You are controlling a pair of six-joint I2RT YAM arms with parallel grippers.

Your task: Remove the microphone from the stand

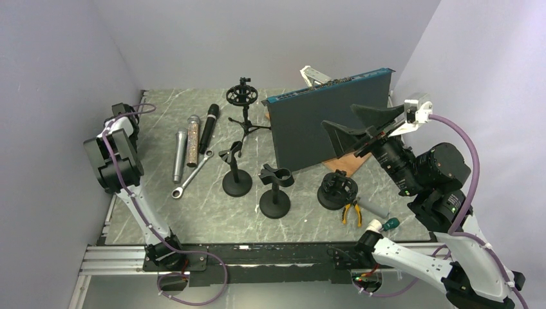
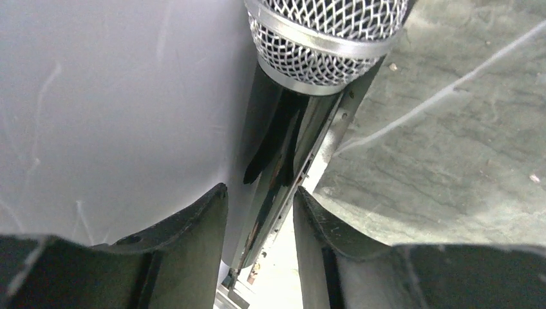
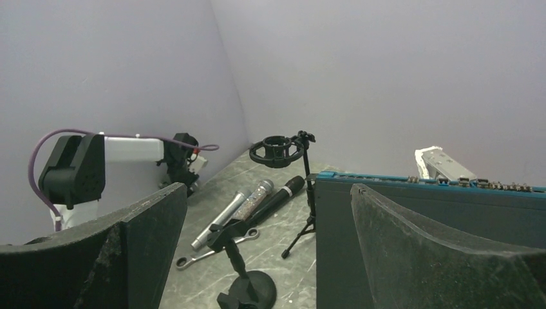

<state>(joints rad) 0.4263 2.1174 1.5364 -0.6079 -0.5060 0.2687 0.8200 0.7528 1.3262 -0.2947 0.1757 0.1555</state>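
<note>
Three microphones lie side by side on the table's left middle: silver (image 1: pixel 179 154), glittery (image 1: pixel 192 141), black (image 1: pixel 209 127); they also show in the right wrist view (image 3: pixel 254 203). Every stand I see is empty: a tripod with a shock mount (image 1: pixel 241 96), two round-base clip stands (image 1: pixel 237 183) (image 1: pixel 275 196), and a shock mount on a base (image 1: pixel 336 190). My left gripper (image 1: pixel 122 112) (image 2: pixel 257 193) is open and empty at the table's left edge. Just ahead of it is a mesh microphone head (image 2: pixel 322 38) by the wall. My right gripper (image 1: pixel 339 116) (image 3: pixel 268 188) is wide open, raised at the right.
A dark box with a blue top edge (image 1: pixel 328 122) stands upright at the back right. A wrench (image 1: pixel 191 175) lies beside the microphones. Pliers (image 1: pixel 351 211) and a screwdriver (image 1: pixel 383 225) lie at the front right. Walls close in on the left, back and right.
</note>
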